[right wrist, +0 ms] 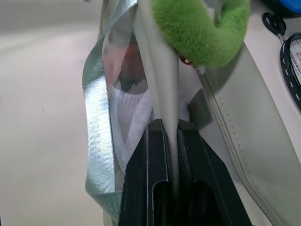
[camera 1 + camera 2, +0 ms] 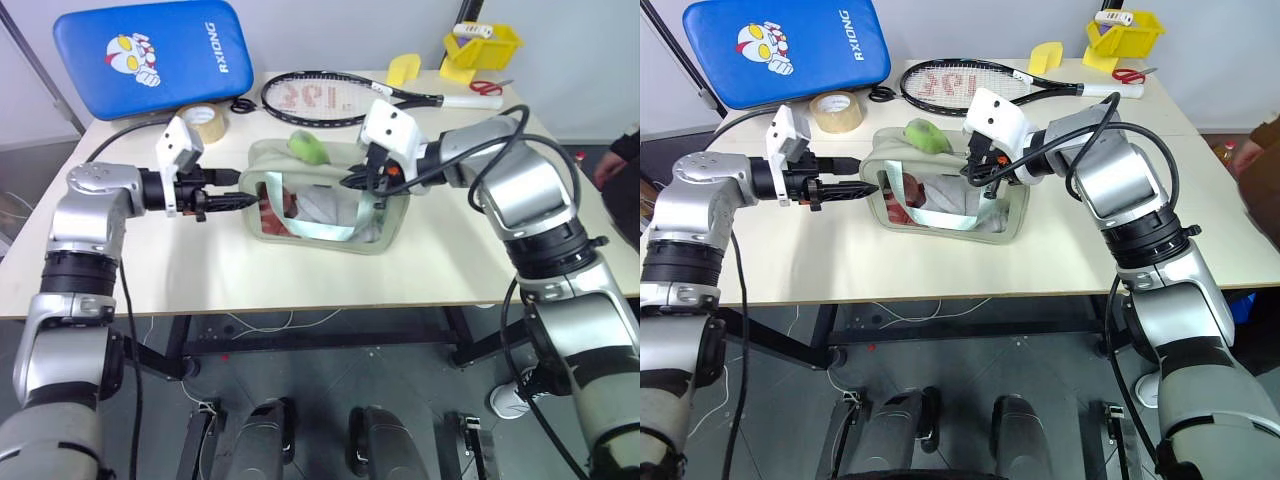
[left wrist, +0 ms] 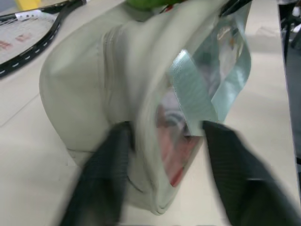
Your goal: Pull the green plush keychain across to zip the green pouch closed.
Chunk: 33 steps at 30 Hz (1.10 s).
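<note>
The green pouch (image 2: 268, 158) lies in the middle of the table, its clear front window and mint strap (image 2: 330, 232) facing me. The green plush keychain (image 2: 306, 147) rests on its top edge, left of centre, and bulges just past my right fingers (image 1: 202, 28). My right gripper (image 2: 352, 182) is shut on the pouch's upper rim, with the pale fabric pinched between its black fingers (image 1: 141, 155). My left gripper (image 2: 238, 201) points at the pouch's left end. In the left wrist view its fingers (image 3: 106, 169) stand apart, one on each side of that end's edge.
At the back of the table are a blue cushion (image 2: 150, 55), a tape roll (image 2: 205, 122), a tennis racket (image 2: 320, 97), yellow plastic pieces (image 2: 403, 68), a yellow bin (image 2: 483, 45) and red scissors (image 2: 487, 87). A person's sleeve (image 2: 620, 160) shows at the right edge.
</note>
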### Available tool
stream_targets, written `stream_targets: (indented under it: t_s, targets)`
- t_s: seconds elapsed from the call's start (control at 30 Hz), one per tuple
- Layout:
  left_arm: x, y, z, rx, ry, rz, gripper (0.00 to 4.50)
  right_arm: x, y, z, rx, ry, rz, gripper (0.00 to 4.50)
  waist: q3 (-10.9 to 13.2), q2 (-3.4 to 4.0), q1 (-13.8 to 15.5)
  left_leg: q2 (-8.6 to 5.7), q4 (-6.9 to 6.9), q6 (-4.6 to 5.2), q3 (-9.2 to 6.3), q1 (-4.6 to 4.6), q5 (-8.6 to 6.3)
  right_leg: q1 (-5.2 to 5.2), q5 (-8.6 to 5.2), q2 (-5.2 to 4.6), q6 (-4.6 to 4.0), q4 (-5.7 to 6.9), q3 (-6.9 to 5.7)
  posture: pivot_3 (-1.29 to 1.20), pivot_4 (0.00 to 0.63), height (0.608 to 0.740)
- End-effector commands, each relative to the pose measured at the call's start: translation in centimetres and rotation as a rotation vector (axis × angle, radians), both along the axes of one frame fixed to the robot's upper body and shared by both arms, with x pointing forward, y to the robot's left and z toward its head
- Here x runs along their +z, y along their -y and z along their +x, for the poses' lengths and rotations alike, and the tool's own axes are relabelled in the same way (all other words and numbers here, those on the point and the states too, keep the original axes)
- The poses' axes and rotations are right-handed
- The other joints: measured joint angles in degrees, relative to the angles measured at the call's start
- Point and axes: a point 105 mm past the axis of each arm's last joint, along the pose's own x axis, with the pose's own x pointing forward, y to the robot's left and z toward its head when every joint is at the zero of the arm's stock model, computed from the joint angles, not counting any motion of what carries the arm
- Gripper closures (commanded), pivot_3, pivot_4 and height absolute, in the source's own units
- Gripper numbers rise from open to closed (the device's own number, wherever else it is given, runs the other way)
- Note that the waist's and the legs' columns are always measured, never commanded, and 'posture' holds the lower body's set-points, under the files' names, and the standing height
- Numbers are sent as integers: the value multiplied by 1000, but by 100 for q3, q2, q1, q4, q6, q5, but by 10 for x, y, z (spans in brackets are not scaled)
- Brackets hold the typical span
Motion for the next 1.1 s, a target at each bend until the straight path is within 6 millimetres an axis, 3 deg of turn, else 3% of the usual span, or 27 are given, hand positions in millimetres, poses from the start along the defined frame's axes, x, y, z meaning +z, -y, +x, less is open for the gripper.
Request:
stream_targets:
  t_s: [0.03, 0.07, 0.1, 0.13, 0.3, 0.4, 0.43, 0.63, 0.73, 0.93, 0.97, 1.1]
  targets:
    - [12, 7, -1, -16, 59, -4, 4036, 22, 2, -3, 5, 76, 33, 4500, 0, 0, -14, 0, -2, 0, 0, 0, 0, -1, 0, 0, 0, 0, 0, 0, 150, 740]
    - [11, 7, -1, -15, 59, -6, 4458, 22, 2, -3, 5, 76, 33, 4500, 0, 0, -16, 0, -3, 0, 0, 0, 0, -2, 0, 0, 0, 1, 0, 0, 150, 740]
    - [10, 7, 0, -10, 60, -5, 4458, 22, 3, -4, 9, 76, 30, 4500, 0, 0, -19, 1, -3, 0, 1, 1, 0, -2, 0, 1, 0, 1, 0, 0, 150, 740]
    - [10, 7, 0, -1, 61, -5, 4494, 21, 3, -5, 13, 78, 23, 4137, 0, 0, -21, 1, -3, 0, 1, 1, 0, -2, 0, 1, 0, 1, 0, 0, 150, 740]
    - [9, 8, 1, 20, 64, -14, 4500, 32, 4, -16, 43, 54, 74, 1961, 0, 0, -3, 1, -2, 0, 1, 1, 0, -1, 0, 0, 0, 0, 0, 0, 150, 740]
    - [9, 9, -1, 32, 68, -21, 4500, 56, -1, -19, 51, 94, 155, 348, 0, 0, -4, 1, -1, 0, 0, 1, 0, 0, 0, 0, 0, 1, 0, 0, 150, 740]
    - [9, 10, -1, 35, 68, -24, 4500, 60, -5, -20, 59, 103, 160, 60, 0, 0, -11, 1, -1, 0, 0, 1, 0, 1, 0, 0, 0, 1, 0, 0, 150, 740]
    - [5, 8, -5, 48, 64, -31, 4500, 57, -43, -12, 70, 109, 178, 60, 0, 0, -26, 2, -6, 0, 1, 5, 0, 0, 0, 1, 0, 3, 1, 0, 150, 740]
    - [6, 7, -5, 55, 66, -34, 4500, 52, -48, -4, 44, 115, 167, 869, 0, 0, 6, 1, -4, 0, 0, 5, 0, 2, 0, 1, 0, 3, 0, 0, 150, 740]
    - [7, 6, -6, 62, 69, -33, 4500, 55, -43, -3, 30, 114, 167, 4078, 0, 0, -20, 0, -4, 0, 0, 3, 0, 1, 0, 0, 0, 3, 0, 0, 150, 740]
    - [7, 5, -6, 64, 69, -33, 4500, 54, -41, -2, 23, 112, 164, 4420, 0, 0, -20, 0, -5, 0, 0, 3, 0, 0, 0, 0, 0, 3, 0, 0, 150, 740]
    - [6, 5, -4, 68, 69, -34, 4500, 51, -33, -3, 16, 104, 141, 4420, 0, 0, -15, 0, -4, 0, 2, 3, 0, 0, 0, 0, 0, 2, 1, 0, 150, 740]
